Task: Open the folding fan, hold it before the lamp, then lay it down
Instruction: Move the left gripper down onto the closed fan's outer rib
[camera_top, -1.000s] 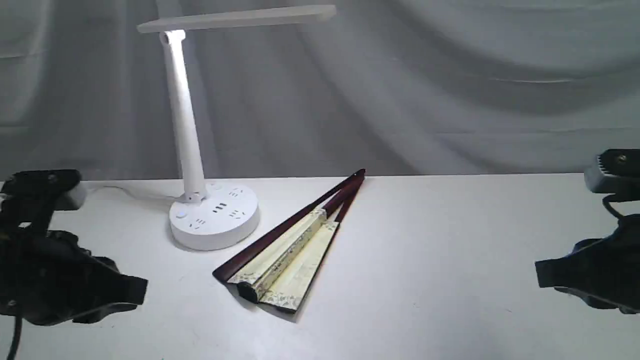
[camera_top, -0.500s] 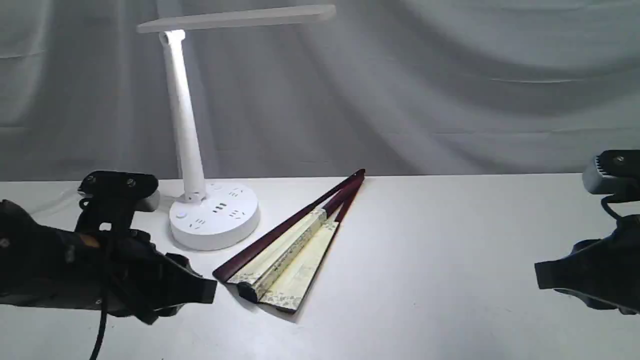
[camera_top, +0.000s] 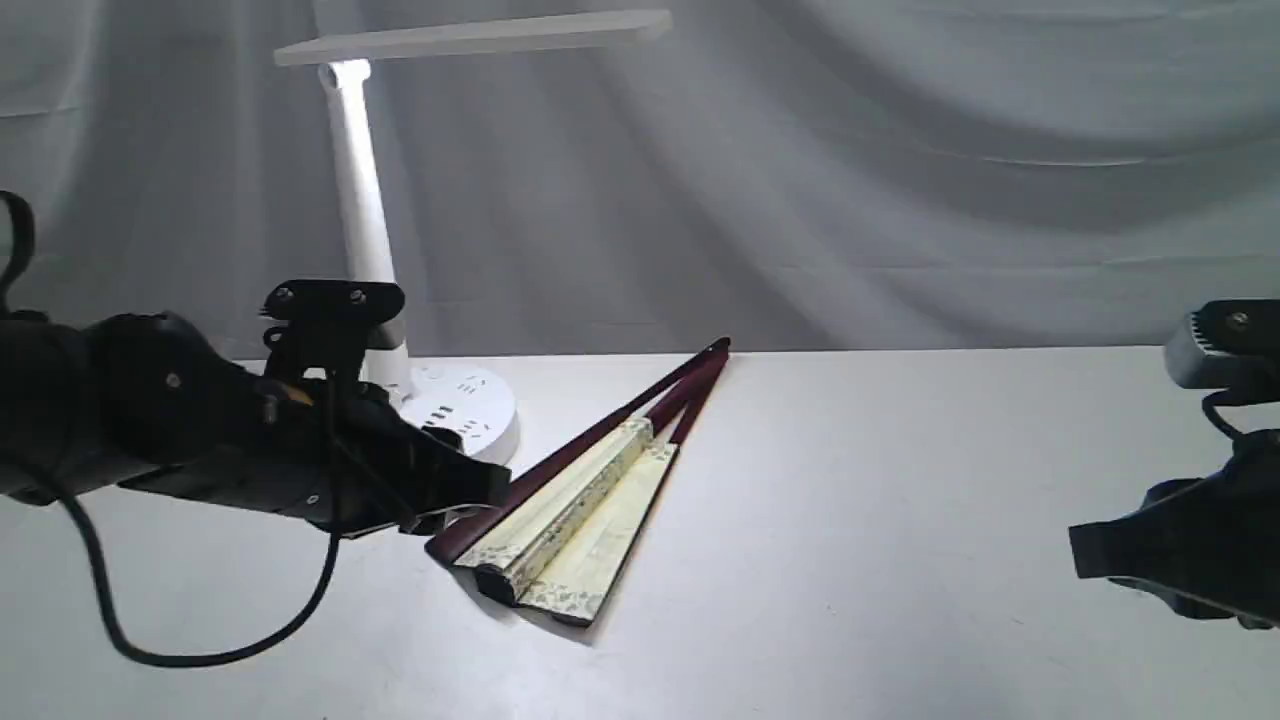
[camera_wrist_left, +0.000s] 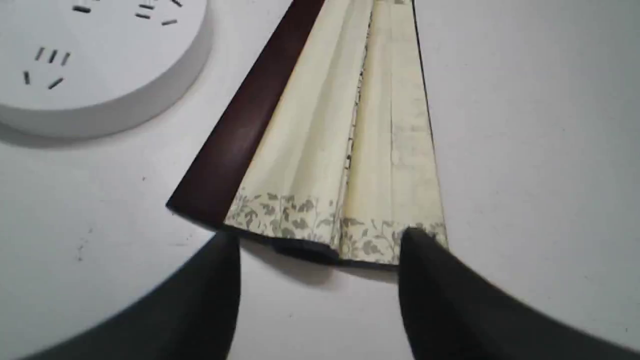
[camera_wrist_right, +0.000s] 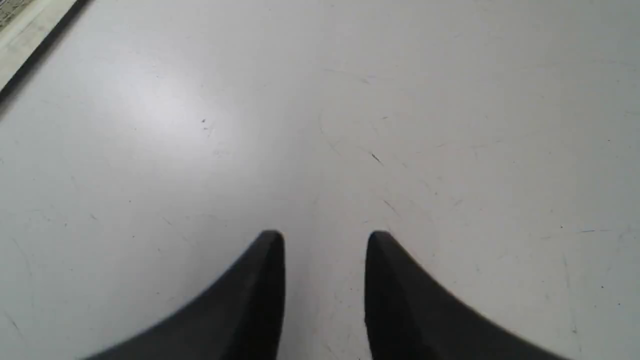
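While the right gripper (camera_wrist_right: 325, 233) idles parted, the left gripper (camera_wrist_left: 320, 234), about half open, has reached the folding fan (camera_top: 585, 505).

A lab setup: white table (camera_top: 900, 480), draped grey backdrop (camera_top: 950, 150)

We see at the back a grey cloth backdrop (camera_top: 950, 180) that hangs in wide, soft folds and fills the whole background. Before it stands a white table (camera_top: 900, 480) with a matte top. It has fine scratches and small dark specks, and a soft sheen of light lies on part of it.
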